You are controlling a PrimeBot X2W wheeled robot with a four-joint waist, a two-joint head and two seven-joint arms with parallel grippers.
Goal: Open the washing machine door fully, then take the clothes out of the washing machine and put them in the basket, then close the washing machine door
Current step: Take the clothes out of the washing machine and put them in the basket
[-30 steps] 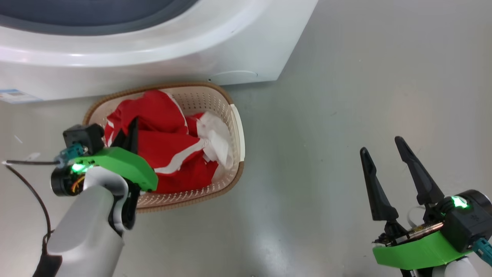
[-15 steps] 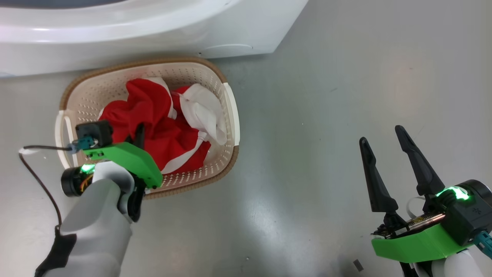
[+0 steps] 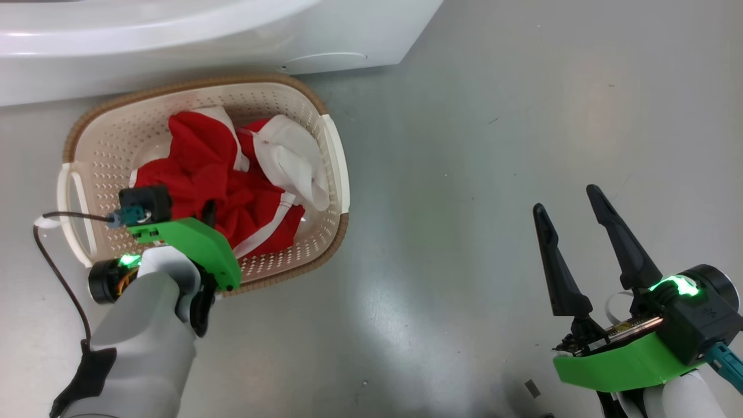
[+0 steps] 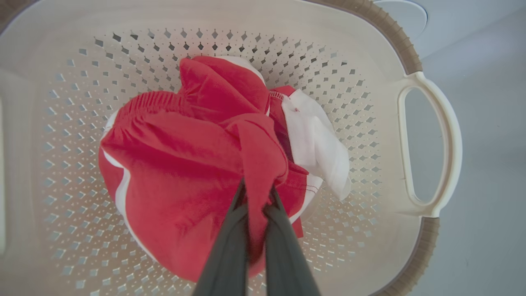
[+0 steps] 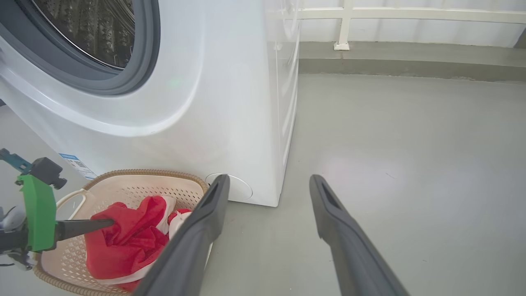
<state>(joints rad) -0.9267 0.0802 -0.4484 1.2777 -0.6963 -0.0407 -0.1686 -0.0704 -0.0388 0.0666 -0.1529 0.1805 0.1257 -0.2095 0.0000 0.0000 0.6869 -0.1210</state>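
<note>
Left tool (image 4: 255,193) pinches bright red fabric clothes (image 4: 181,164) lying in the cream perforated plastic basket (image 4: 82,123) straight below it.

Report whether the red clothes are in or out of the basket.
In. The clothes sit bunched inside the basket, below its rim; the left tool is shut on one red fold.

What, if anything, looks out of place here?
Nothing spilled: the clothes lie inside the basket, none over the rim. Only oddity: the left gripper is shut on a red fold, which is stretched up from the pile toward it.
</note>
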